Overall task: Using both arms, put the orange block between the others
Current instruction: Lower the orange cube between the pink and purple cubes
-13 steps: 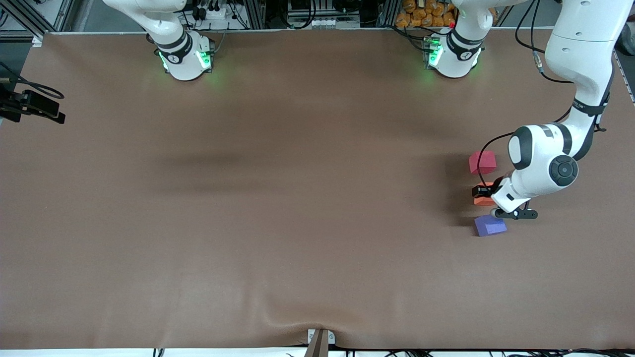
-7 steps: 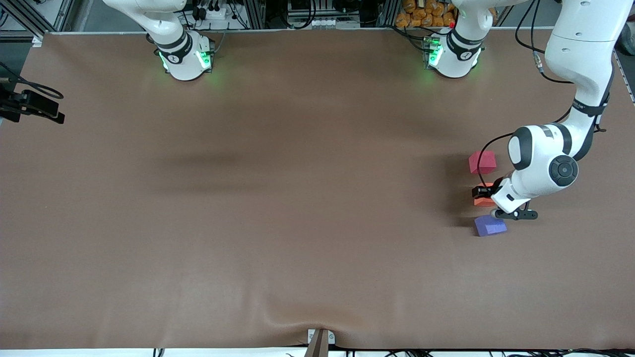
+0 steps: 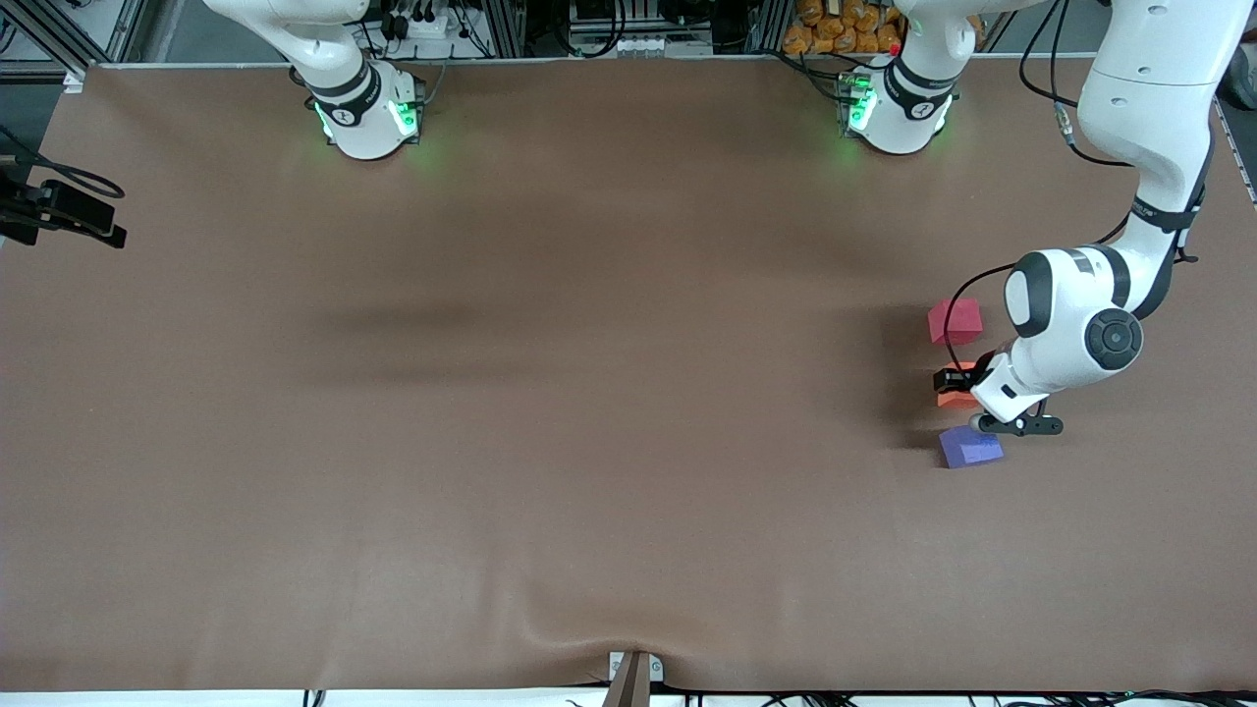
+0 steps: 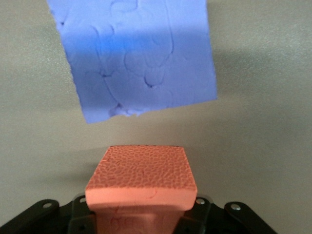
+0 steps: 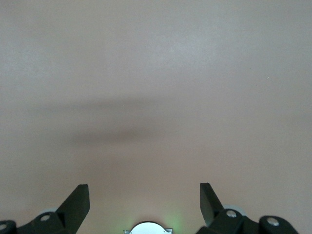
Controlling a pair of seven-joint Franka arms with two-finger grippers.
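My left gripper [image 3: 953, 380] is shut on the orange block [image 3: 955, 396], low over the brown table [image 3: 589, 393] toward the left arm's end. The block is squeezed between the jaws, in line between the pinkish-red block [image 3: 955, 321], farther from the front camera, and the purple-blue block [image 3: 970, 447], nearer to it. In the left wrist view the orange block [image 4: 141, 175] fills the left gripper [image 4: 141, 212], with the purple-blue block [image 4: 139, 58] just past it across a narrow gap. My right gripper [image 5: 144, 190] is open over bare table; the right arm waits.
The two arm bases [image 3: 368, 118] [image 3: 896, 113] glow green along the table edge farthest from the front camera. My black right gripper is at the right arm's end. A small bracket [image 3: 633, 676] sits at the nearest edge, where the cloth wrinkles.
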